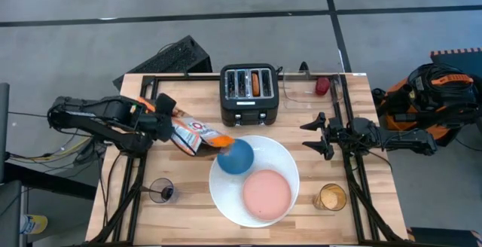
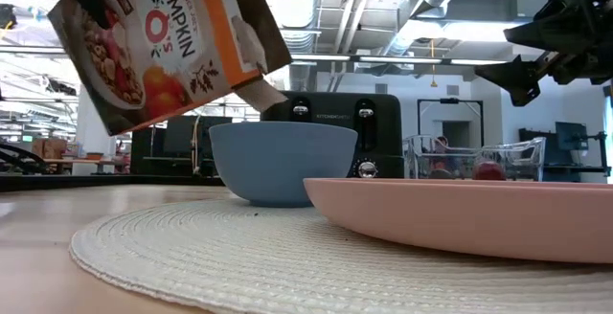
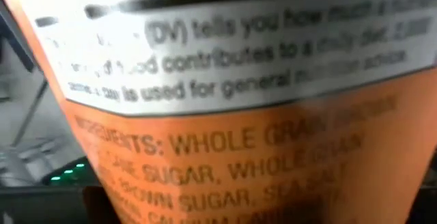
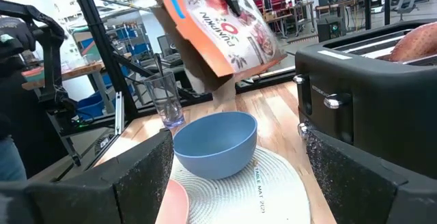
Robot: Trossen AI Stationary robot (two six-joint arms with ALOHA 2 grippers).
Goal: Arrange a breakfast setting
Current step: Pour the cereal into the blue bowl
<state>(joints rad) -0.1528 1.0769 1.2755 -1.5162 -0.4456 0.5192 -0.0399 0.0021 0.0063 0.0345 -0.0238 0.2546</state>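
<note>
Orange cereal box is clamped by the left gripper, tilted over the blue bowl at ten o'clock for pouring; the right gripper is held wide open, empty.

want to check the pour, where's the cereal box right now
In the high view the cereal box is held tilted by the left gripper, left of centre, its open end over the blue bowl.
</note>
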